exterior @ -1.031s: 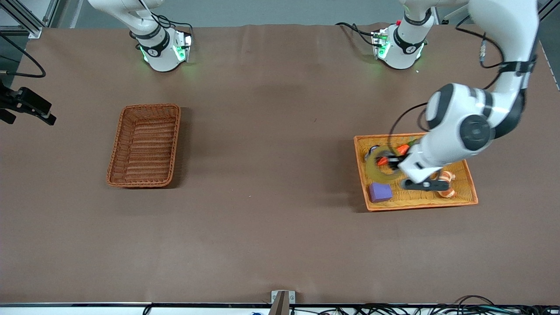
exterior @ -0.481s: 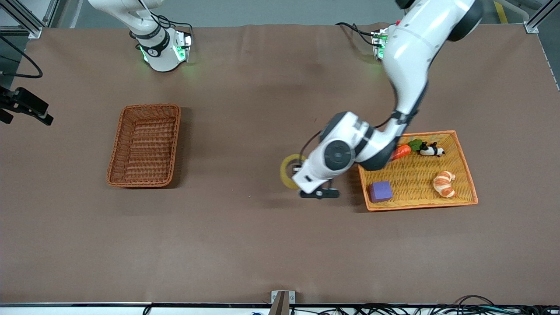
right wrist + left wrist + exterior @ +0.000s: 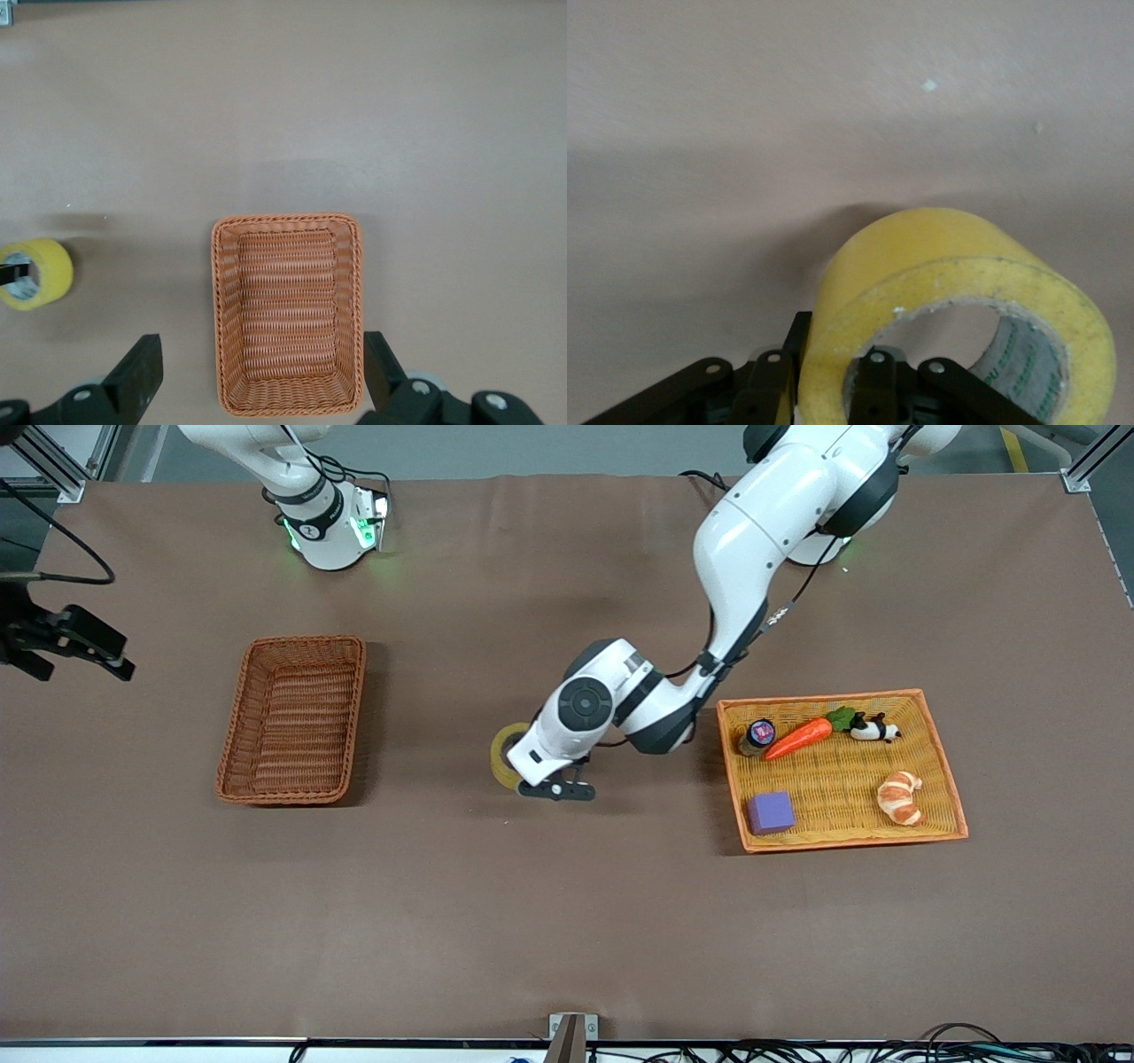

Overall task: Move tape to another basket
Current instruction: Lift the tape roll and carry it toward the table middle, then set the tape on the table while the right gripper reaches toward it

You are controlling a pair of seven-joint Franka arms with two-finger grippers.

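Left hand (image 3: 532, 772) mostly hidden under its own wrist in the front view; only part of the tape (image 3: 505, 755) peeks out beside it. Left wrist view shows the fingers (image 3: 877, 390) pinching the roll's wall, one inside the hollow core, one outside, tape (image 3: 957, 305) held on edge. Right hand (image 3: 66, 646) sits at the frame edge, partly cut off, waiting off the right arm's end of the surface; its wrist view shows fingers (image 3: 137, 376) spread wide, high above the reddish-brown basket (image 3: 288, 314).

Brown cloth surface (image 3: 496, 921), cables along the near edge.

Left arm reaches from its base across mid-surface, tape in the air over bare cloth between the reddish-brown basket (image 3: 294, 718) and the orange basket (image 3: 950, 793), which holds a carrot (image 3: 797, 738), croissant (image 3: 899, 797), purple block (image 3: 770, 812), panda figure (image 3: 873, 730) and small jar (image 3: 759, 734).
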